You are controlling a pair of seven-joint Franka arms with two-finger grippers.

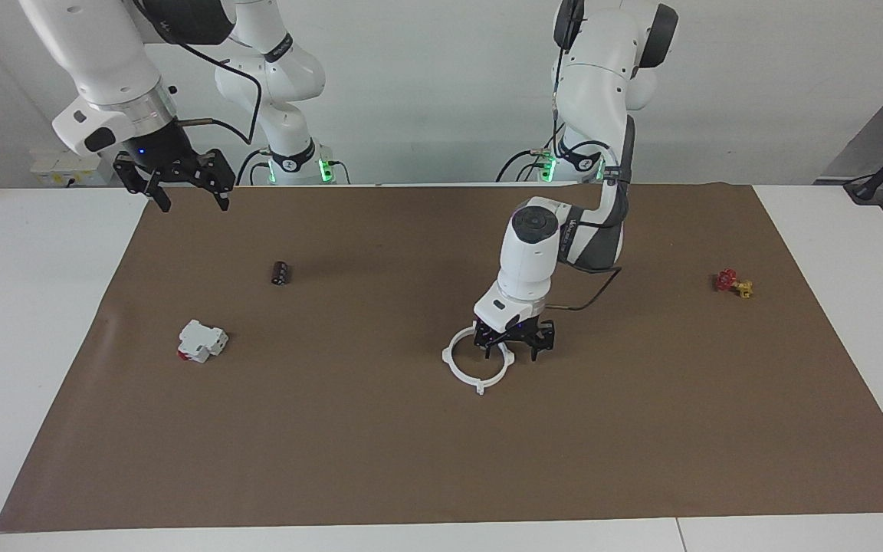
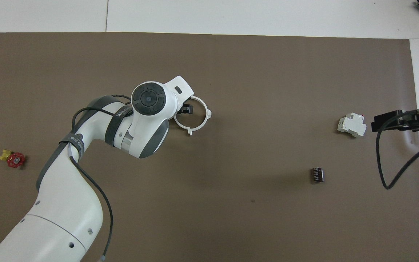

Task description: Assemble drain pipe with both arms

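While the flat white plastic drain-pipe ring (image 1: 477,365) lies assembled mid-worktop, left gripper (image 1: 514,349) stands wide over its rim, holding nothing; right gripper (image 1: 183,192) waits wide, raised. Next: lift clear.

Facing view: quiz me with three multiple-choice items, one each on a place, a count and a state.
1. The left pincer is over:
A. the white ring
B. the dark cylinder
C. the red valve

2. Loose things on the brown mat apart from the ring:
A. one
B. three
C. five

3. The right pincer is:
A. shut on the white block
B. open and empty, raised
C. resting on the mat

Key: 1 A, it stands at the ring's edge. 2 B: cylinder, block, valve. 3 B, its fingers are spread in the air.
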